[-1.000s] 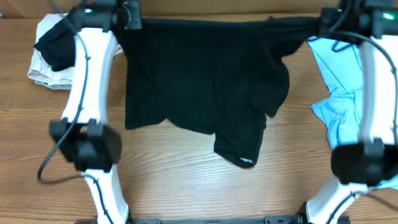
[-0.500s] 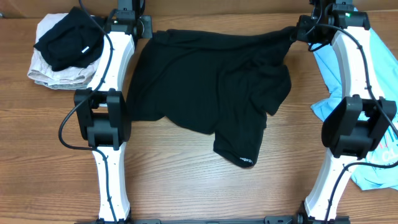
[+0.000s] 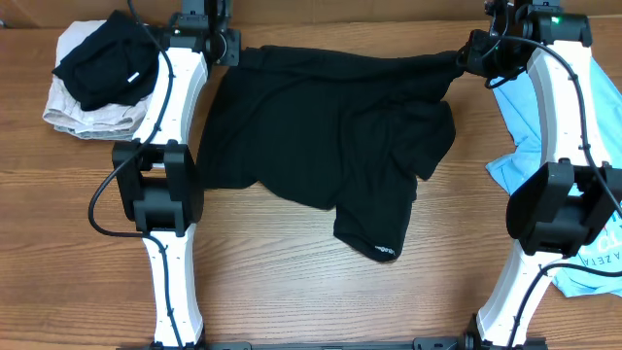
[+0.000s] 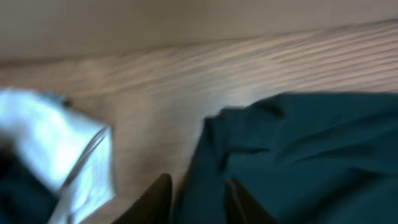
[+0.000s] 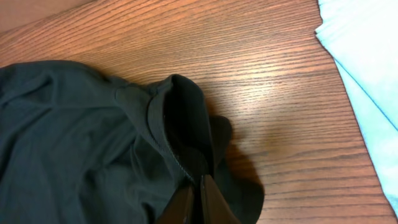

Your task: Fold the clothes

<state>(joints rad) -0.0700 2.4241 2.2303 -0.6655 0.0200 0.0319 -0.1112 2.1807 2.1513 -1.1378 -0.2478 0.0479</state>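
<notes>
Spreading step: right gripper (image 5: 200,186) clamps black shirt (image 3: 330,126) at desk (image 3: 292,301) far edge, left gripper (image 4: 196,183) partly open; next, flatten lower hem before folding.

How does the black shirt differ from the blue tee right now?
The black shirt lies spread mid-table, its far right corner pinched by the right gripper; the blue tee lies crumpled at the right edge, ungripped. The shirt bears a small white logo, the tee printed lettering. Neither is folded.
</notes>
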